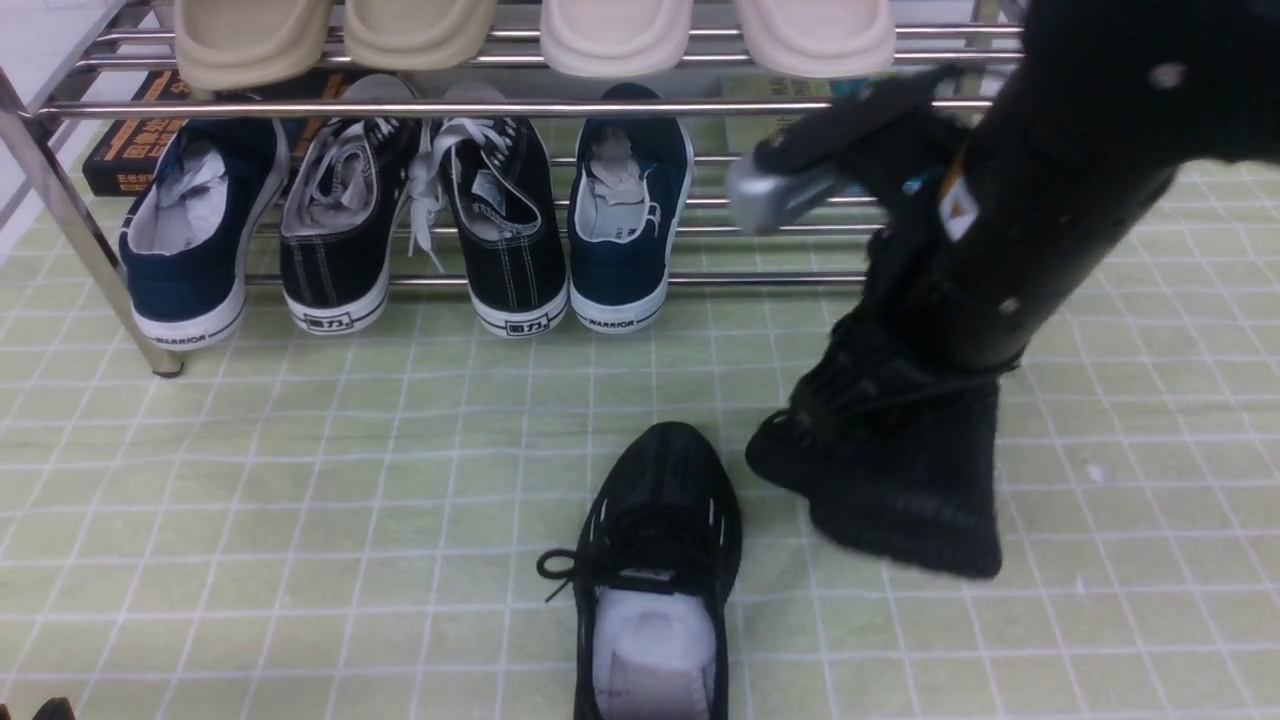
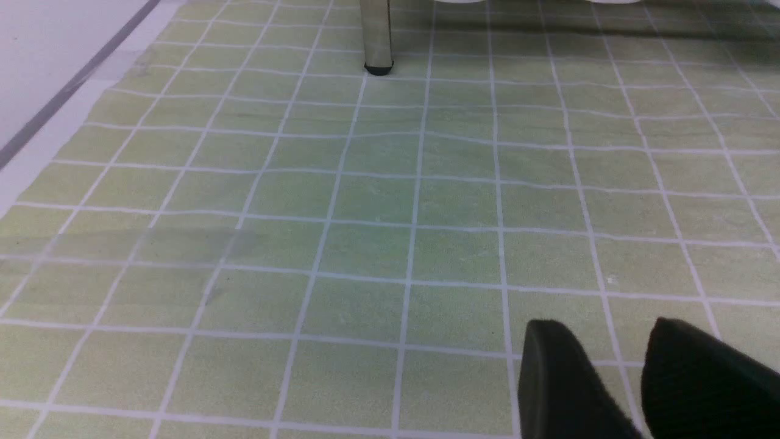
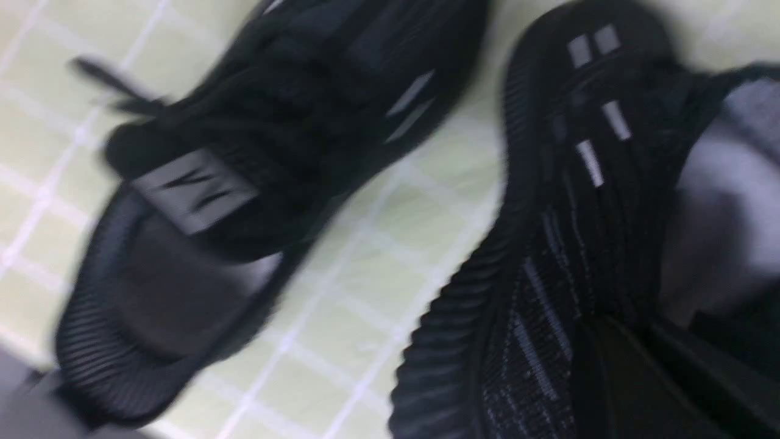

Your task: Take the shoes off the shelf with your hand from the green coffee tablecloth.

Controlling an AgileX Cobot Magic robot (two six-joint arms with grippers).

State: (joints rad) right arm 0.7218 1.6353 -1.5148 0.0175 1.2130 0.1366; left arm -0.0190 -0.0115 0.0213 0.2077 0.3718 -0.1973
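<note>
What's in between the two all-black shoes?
Nothing, only a bare strip of the green tablecloth. The front view shows it between the lying shoe and the gripped shoe. The right wrist view shows the same bare gap.

Four beige slippers above — navy sneakers flank black canvas sneakers below, a book behind.

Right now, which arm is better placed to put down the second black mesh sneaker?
Right: right gripper holds the black mesh sneaker near the first sneaker; left gripper hangs open over green checked cloth.
</note>
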